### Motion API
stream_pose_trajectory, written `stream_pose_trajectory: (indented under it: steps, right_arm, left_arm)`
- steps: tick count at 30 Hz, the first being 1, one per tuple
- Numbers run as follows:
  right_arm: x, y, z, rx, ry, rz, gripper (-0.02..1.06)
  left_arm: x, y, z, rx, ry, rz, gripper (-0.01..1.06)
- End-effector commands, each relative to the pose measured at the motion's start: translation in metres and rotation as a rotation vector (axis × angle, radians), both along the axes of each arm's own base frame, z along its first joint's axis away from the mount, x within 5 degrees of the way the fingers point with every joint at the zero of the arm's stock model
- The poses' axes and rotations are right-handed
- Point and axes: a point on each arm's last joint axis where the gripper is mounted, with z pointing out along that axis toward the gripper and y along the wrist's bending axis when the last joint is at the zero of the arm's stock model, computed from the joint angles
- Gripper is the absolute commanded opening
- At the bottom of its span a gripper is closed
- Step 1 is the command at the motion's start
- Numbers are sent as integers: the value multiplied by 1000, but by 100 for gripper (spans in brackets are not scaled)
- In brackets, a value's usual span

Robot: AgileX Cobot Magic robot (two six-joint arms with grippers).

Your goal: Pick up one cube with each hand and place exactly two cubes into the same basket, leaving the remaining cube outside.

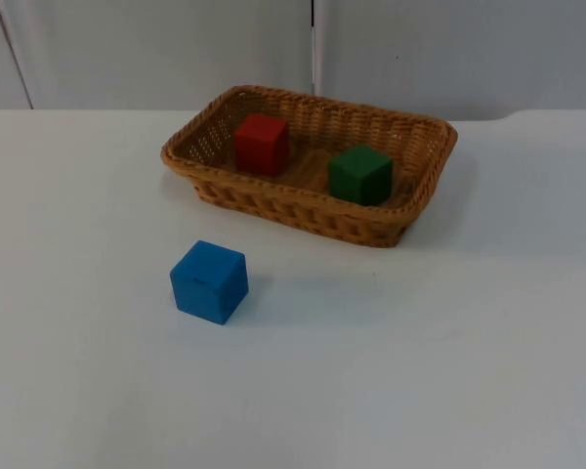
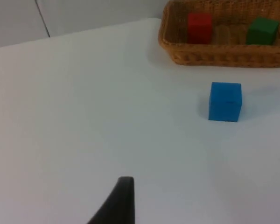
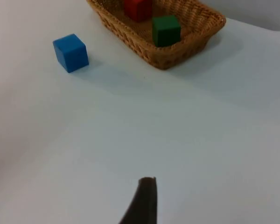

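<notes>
We see the red cube [image 1: 262,143] and green cube [image 1: 360,175] in the basket [image 1: 303,210], the blue cube [image 1: 209,281] on the worktop [image 1: 449,342] beside it, and cannot tell either gripper's jaws.

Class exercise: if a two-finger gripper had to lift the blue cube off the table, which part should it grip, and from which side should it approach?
Come from above and close the fingers on two opposite upright faces of the blue cube. It sits flat on the white table, turned at an angle to the table edge, so rotate the gripper to match. Every side is free, apart from the wicker basket.
</notes>
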Motion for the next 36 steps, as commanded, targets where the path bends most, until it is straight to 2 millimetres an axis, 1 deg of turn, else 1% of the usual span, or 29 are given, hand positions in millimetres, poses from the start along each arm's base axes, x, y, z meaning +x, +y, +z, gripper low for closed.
stream_pose_trajectory:
  steps: [1,27,29,32,33,34,35,36]
  right_arm:
    - [0,1,0,2,-14,8,76]
    - [0,0,0,-1,-16,6,76]
    - [0,0,0,-1,-16,6,80]
    - [0,0,0,-1,-16,6,96]
    - [0,0,0,-1,-16,6,96]
    - [0,0,0,-1,-16,6,102]
    - [0,0,0,-1,-16,6,105]
    - [0,0,0,-1,-16,6,105]
  left_arm:
    - [0,-1,-3,-5,15,-14,105]
    - [0,-1,-3,-5,15,-16,105]
    - [0,-1,-3,-5,15,-16,105]
    - [0,-1,-3,-5,15,-16,105]
    - [0,-1,-3,-5,15,-16,105]
    - [0,-1,-3,-5,15,-16,105]
    - [0,-1,-3,-5,15,-16,105]
    - [0,-1,-3,-5,15,-16,105]
